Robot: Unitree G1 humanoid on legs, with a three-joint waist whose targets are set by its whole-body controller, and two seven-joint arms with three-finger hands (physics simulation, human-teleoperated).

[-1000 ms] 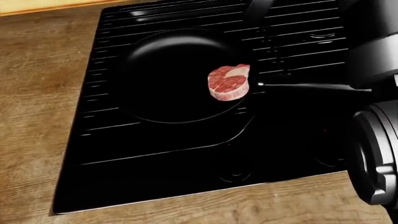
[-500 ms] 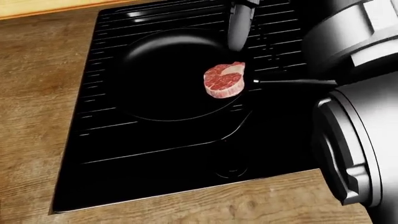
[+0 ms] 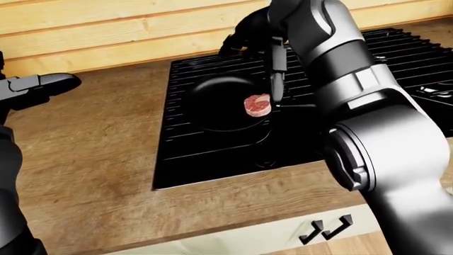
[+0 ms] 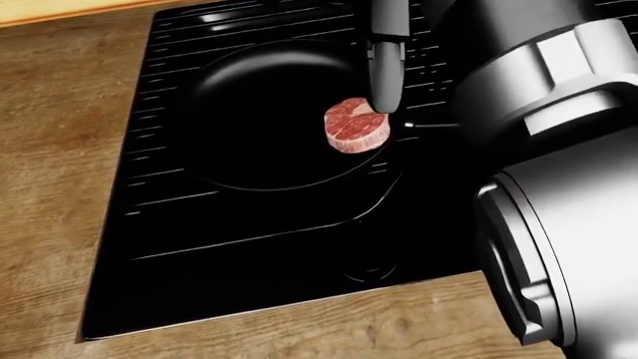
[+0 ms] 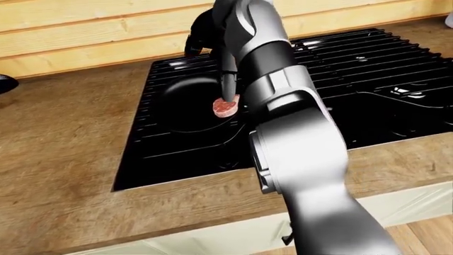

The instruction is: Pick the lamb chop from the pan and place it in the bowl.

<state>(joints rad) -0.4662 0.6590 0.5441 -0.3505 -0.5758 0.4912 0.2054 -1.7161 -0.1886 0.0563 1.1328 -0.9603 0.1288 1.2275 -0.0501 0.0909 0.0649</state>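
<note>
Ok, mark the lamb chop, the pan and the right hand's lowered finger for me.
lamb chop (image 4: pixel 356 127), head view, red cut face.
pan (image 4: pixel 254 123), head view, bare black floor left of the meat.
right hand finger (image 4: pixel 383 71), head view, grey shaft above the chop.

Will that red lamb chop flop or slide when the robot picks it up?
The thick, round red lamb chop looks chunky, so it probably stays fairly stiff. Its raw, shiny surface may be slippery. It lies flat in the black pan, so it likely won't roll.
</note>
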